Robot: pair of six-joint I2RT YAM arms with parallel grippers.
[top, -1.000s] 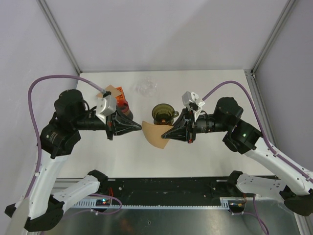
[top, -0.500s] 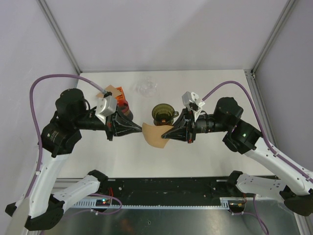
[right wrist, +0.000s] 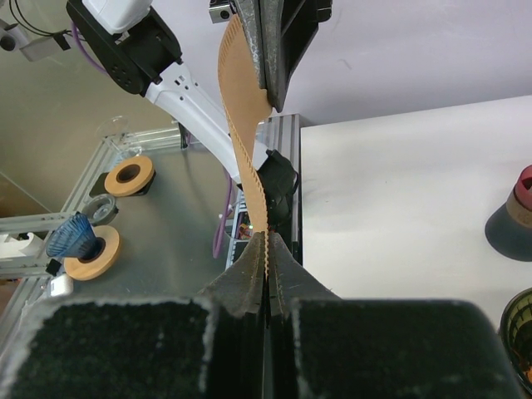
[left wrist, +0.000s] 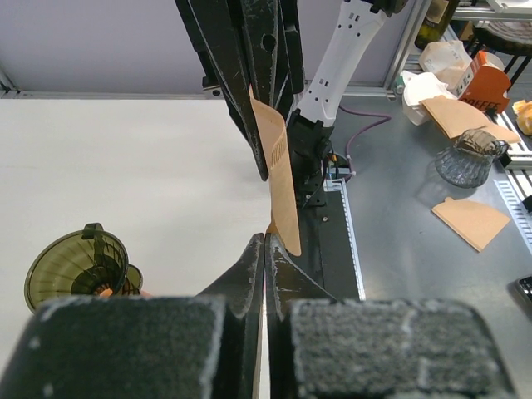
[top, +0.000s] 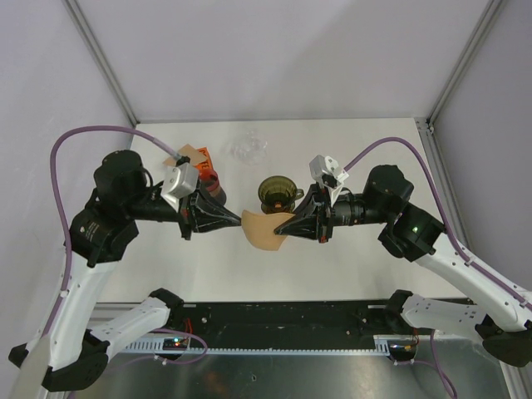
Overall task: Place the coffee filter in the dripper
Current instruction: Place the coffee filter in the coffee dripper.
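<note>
A brown paper coffee filter (top: 262,233) hangs in the air between my two grippers, just in front of the green glass dripper (top: 276,194) on the white table. My right gripper (top: 284,229) is shut on the filter's right edge; its wrist view shows the serrated edge (right wrist: 249,179) pinched between the fingertips. My left gripper (top: 240,218) is shut at the filter's left corner; its wrist view shows the filter (left wrist: 278,179) standing up from its closed tips. The dripper (left wrist: 79,266) sits upright and empty, low left in that view.
A red and black jar stands beside an orange box and spare brown filters (top: 189,155) at the back left, behind my left gripper. A clear glass piece (top: 248,150) lies near the back edge. Frame posts rise at the table's back corners.
My left gripper has edged right onto the filter's left corner, which has dropped slightly. The right gripper and the dripper have not moved.
</note>
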